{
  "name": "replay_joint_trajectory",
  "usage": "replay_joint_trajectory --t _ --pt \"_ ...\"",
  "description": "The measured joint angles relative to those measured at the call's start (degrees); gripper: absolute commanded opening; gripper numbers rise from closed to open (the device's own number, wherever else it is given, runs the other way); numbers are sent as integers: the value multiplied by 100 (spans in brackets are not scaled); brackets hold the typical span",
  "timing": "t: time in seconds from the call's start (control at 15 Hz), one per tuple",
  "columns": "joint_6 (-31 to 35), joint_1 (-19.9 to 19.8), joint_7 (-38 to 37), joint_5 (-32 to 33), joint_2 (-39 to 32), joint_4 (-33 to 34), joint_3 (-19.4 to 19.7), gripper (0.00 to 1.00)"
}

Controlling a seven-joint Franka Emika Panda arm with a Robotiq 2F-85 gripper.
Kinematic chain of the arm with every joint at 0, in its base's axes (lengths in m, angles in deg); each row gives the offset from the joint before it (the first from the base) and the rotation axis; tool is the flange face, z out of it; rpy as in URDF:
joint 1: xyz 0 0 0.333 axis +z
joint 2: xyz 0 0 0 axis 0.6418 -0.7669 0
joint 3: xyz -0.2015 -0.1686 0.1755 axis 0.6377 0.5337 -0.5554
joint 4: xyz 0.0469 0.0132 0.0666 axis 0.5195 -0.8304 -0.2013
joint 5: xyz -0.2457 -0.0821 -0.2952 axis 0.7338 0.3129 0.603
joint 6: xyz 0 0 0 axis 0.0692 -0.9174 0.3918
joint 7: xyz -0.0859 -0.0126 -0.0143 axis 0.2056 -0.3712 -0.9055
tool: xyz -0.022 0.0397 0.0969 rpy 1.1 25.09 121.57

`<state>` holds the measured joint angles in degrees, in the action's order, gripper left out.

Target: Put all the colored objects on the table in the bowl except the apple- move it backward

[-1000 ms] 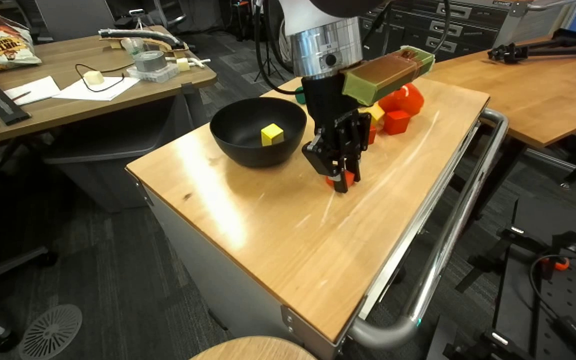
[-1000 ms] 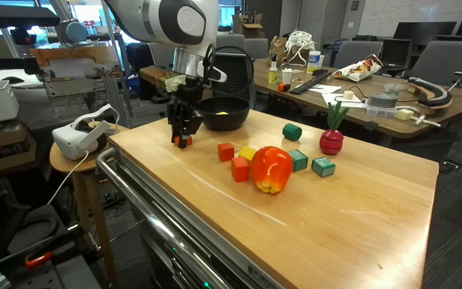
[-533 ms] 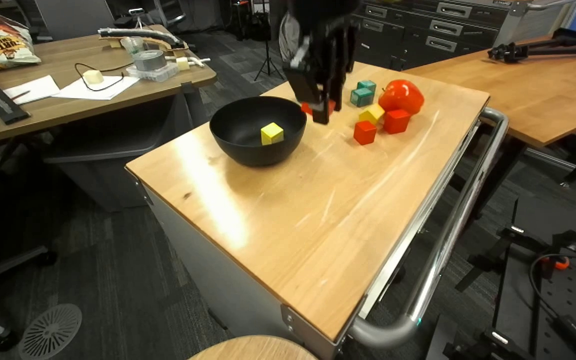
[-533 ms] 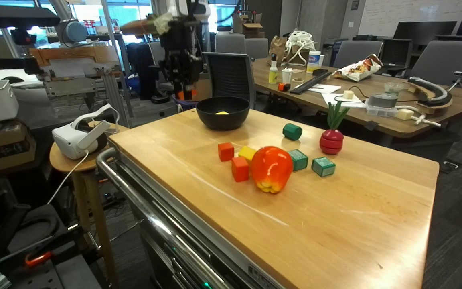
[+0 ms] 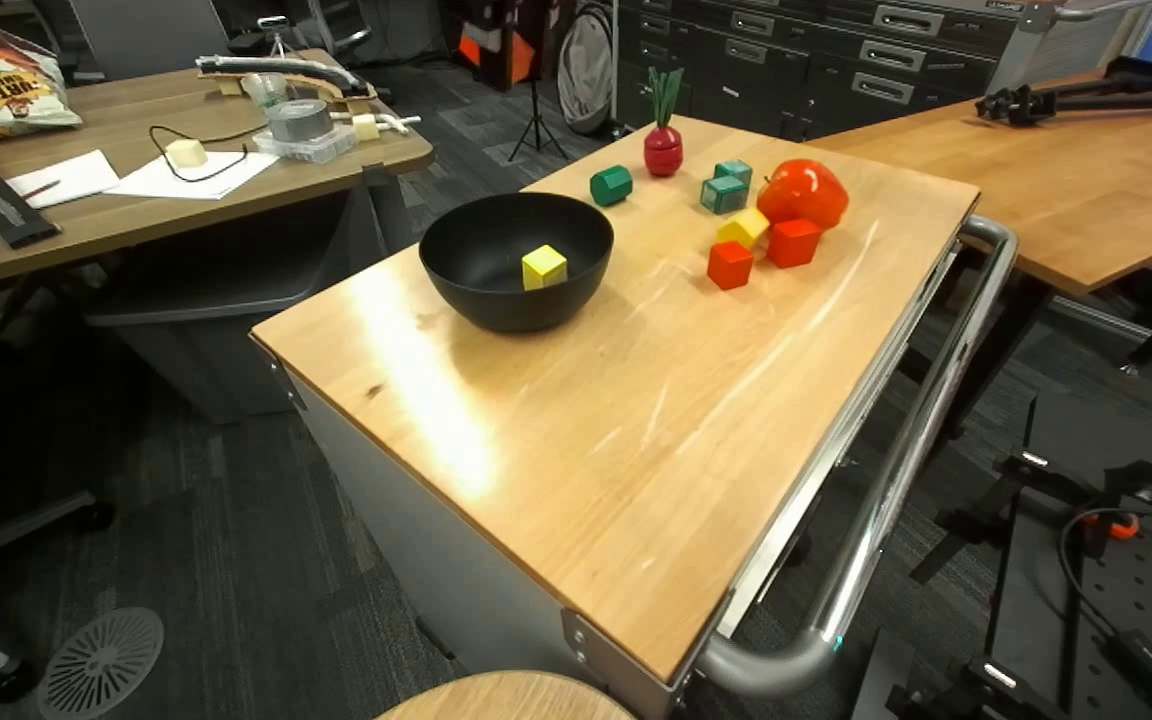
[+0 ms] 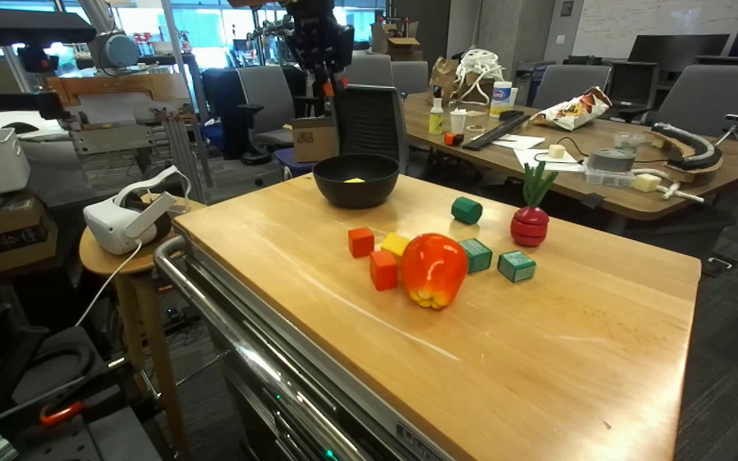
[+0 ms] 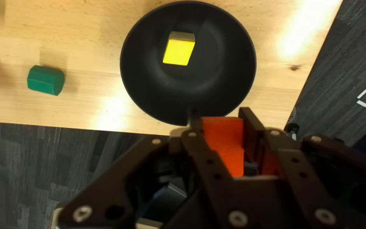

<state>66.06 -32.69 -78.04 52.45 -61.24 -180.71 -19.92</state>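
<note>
High above the table (image 6: 535, 358), my gripper (image 7: 222, 119) is shut on an orange-red block (image 7: 224, 140). In the wrist view the block overlaps the lower rim of the black bowl (image 7: 145, 92), and a yellow block (image 7: 179, 52) lies inside the bowl. The apple (image 6: 434, 269) rests on the table, with two orange-red blocks (image 6: 361, 242) and a yellow block (image 6: 394, 244) close by. Two teal blocks (image 6: 516, 266), a dark green hexagonal block (image 6: 466, 210) and the small dark-red fruit (image 6: 529, 225) with its green stem are also on the table.
A metal rail (image 5: 896, 480) runs along one table edge. Behind stands a cluttered desk (image 6: 433, 121), and a stool with a white headset (image 6: 122, 224) is beside the table. The bowl sits near the table's edge.
The gripper has risen from the table with the orange-red block and moved up toward the bowl side. The other pieces have stayed put.
</note>
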Motion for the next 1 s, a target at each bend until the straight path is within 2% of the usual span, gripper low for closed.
replay_joint_trajectory --t 0.33,0.6,0.67,0.8,1.0 --pt "-14 -22 0 -18 -1309 814 131 8" --pt "-28 -22 -10 -70 -2032 1073 222 9" --pt "-28 -23 -10 -111 -2141 1078 244 58" --pt "-90 -34 5 -280 -2180 1129 259 64" --pt "-491 -40 161 -683 -2086 1108 222 89"
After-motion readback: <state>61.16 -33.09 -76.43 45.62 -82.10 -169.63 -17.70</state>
